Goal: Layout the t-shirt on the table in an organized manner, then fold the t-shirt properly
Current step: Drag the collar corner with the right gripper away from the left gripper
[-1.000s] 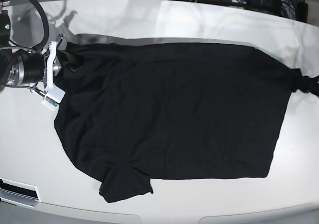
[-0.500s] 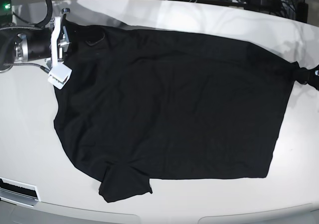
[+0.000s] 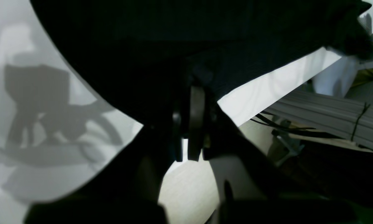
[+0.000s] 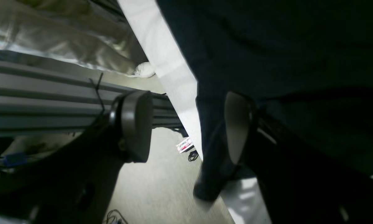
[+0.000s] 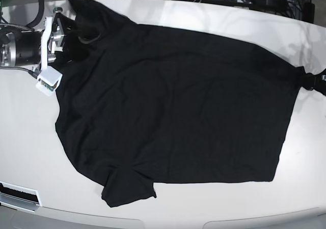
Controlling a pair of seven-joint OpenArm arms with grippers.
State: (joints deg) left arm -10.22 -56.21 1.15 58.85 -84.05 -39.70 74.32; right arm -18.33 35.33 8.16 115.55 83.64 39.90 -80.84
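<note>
The table (image 5: 168,18) is the biggest thing here, white and shiny, and it goes on past the cloth on most sides. The t-shirt (image 5: 173,112) is black and lies spread out over most of the middle of it, nearly flat, with one short sleeve poking out at the near edge. The shirt looks soft, thin and light, so I think it will flop and bunch up when it is pulled, and it may slide on the smooth top. The best places to take hold look like the corners and the edges, where the cloth is free to pinch. The right gripper (image 4: 186,124) is at the far corner on the left of the base view. Its jaws stand wide apart, and a strip of black cloth hangs loose between them, just beside one finger, so it does not look pinched. The left gripper (image 3: 189,137) is at the other end of the shirt, at the table's edge. Its jaws are squeezed tight on a bit of the black cloth.
</note>
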